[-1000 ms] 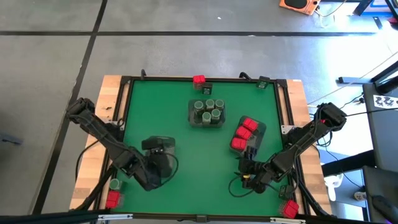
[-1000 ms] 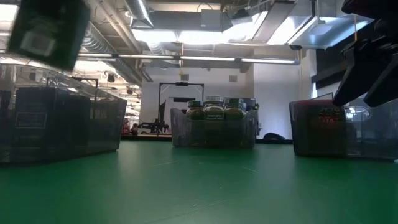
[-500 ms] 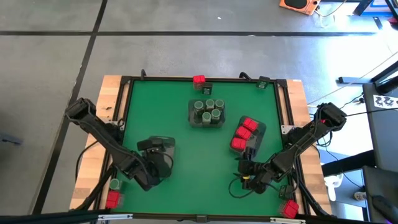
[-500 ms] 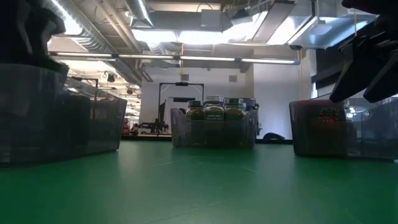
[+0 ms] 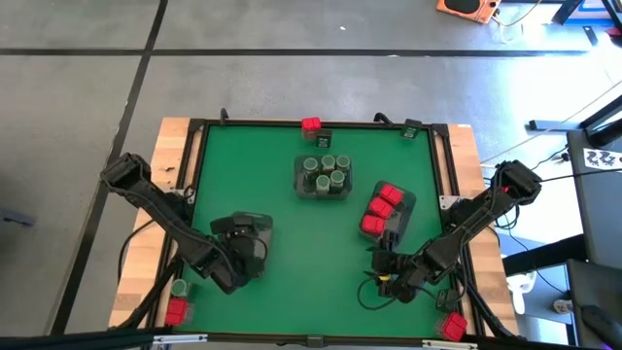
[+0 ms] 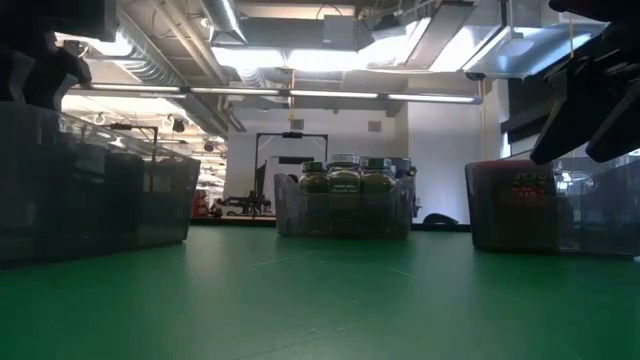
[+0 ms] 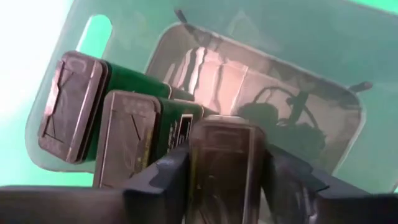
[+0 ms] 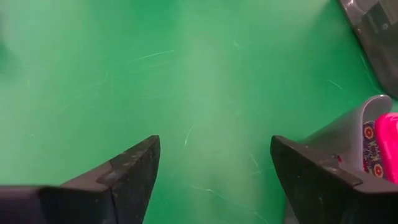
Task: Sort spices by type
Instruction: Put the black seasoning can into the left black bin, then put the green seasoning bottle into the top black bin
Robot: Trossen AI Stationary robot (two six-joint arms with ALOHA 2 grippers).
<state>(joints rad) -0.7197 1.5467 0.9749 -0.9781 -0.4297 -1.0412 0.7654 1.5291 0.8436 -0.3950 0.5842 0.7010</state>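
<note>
My left gripper (image 7: 227, 163) reaches down into the grey tray (image 5: 255, 226) at the near left, opening around a dark grey tin (image 7: 225, 140). Two more dark tins (image 7: 127, 134) stand upright in that tray beside it. My right gripper (image 8: 214, 155) hangs open over bare green mat at the near right, next to the tray of red boxes (image 5: 384, 206). Grey-green jars (image 5: 326, 175) stand in the middle tray. My left gripper has the dark tin's upper end (image 7: 198, 149) between its two fingers, one on each long side. The fingers (image 7: 163, 180) come steeply from above. The tin stands upright inside the tray beside the other two; its bottom is hidden.
Loose spices lie outside the trays: a red box (image 5: 311, 124) and a dark tin (image 5: 413, 127) at the far rim, a jar (image 5: 179, 288) and a red box (image 5: 175, 311) at the near left, a red box (image 5: 453, 327) at the near right. Green mat (image 5: 301, 258) lies between the trays.
My left gripper has come down into the near-left tray with the dark tin, rolling a little. The tin, earlier held high above the tray, now sits down inside it beside the other two.
</note>
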